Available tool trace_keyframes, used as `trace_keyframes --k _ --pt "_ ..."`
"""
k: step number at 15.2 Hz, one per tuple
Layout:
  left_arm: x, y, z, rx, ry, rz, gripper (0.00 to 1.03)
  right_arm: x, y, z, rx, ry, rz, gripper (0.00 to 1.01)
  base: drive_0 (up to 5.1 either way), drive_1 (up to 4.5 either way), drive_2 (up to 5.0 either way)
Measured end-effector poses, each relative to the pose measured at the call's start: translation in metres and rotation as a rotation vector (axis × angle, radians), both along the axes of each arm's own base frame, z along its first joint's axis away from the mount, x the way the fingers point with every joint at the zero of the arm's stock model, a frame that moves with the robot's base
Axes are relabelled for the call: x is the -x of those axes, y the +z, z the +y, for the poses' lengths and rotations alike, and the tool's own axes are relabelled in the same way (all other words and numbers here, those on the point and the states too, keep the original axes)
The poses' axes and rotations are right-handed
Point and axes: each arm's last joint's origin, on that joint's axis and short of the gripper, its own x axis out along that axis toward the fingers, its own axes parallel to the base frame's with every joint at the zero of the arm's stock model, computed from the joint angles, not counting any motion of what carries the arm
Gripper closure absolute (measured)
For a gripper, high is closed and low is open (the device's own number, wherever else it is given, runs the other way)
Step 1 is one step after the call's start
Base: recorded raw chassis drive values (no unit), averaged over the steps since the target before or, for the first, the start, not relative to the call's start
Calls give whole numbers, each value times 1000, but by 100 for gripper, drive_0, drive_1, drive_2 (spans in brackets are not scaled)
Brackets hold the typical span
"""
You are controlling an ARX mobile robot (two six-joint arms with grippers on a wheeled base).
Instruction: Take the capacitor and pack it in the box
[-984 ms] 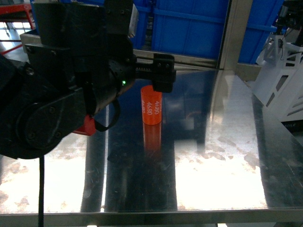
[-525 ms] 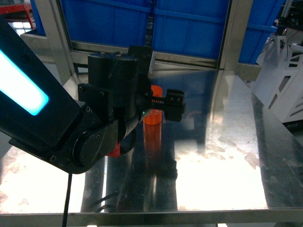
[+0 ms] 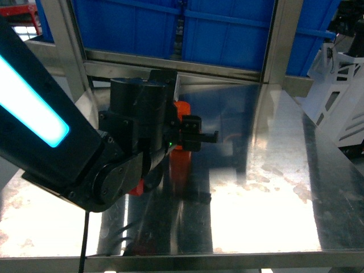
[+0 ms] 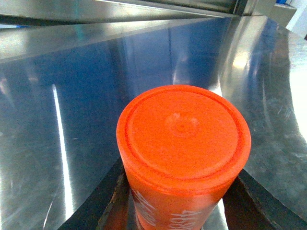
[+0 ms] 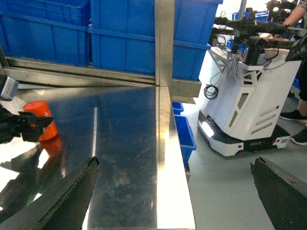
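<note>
On the left of the head view, a bulky black robot arm with a glowing cyan light strip slants in across the shiny stainless-steel table. Its black left gripper sits at the capacitor, an orange-red upright cylinder with a flat round top, which stands on the table toward the far left-centre, partly hidden behind the gripper body. The capacitor's orange reflection runs down the metal just below it. In the left wrist view the capacitor fills the middle, white printing showing low on its side, and the dark fingers lie on either side of its base, closed on it and gripping it.

Behind the table, at the far edge, stand large blue plastic bins between upright steel frame posts. In the right wrist view the capacitor appears small at the far left, with the black fingers of the left gripper around it, and the blue bins along the back. The right gripper is well apart from the capacitor, its two dark fingers spread wide at the bottom corners. On the far right a white wheeled robot base stands on the floor.
</note>
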Motion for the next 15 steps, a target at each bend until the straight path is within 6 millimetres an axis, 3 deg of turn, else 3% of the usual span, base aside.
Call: trace_keyframes --k 2,4,7,8,10,12,15 --pt "21 20 14 23 7 -61 59 0 0 0 0 0 0 3 0 0 0" --pt "43 55 33 57 19 -168 59 0 0 0 0 0 0 3 0 0 0" --pt "94 104 77 93 49 -316 59 0 0 0 0 0 0 3 0 0 0" --pt "126 109 101 85 81 -307 59 0 0 0 0 0 0 3 0 0 0" --pt "176 114 128 81 107 -329 59 0 0 0 0 0 0 3 0 0 0" --pt "223 132 138 102 47 -389 59 0 0 0 0 0 0 3 0 0 0" --pt "268 147 156 130 44 -420 59 0 0 0 0 0 0 3 0 0 0"
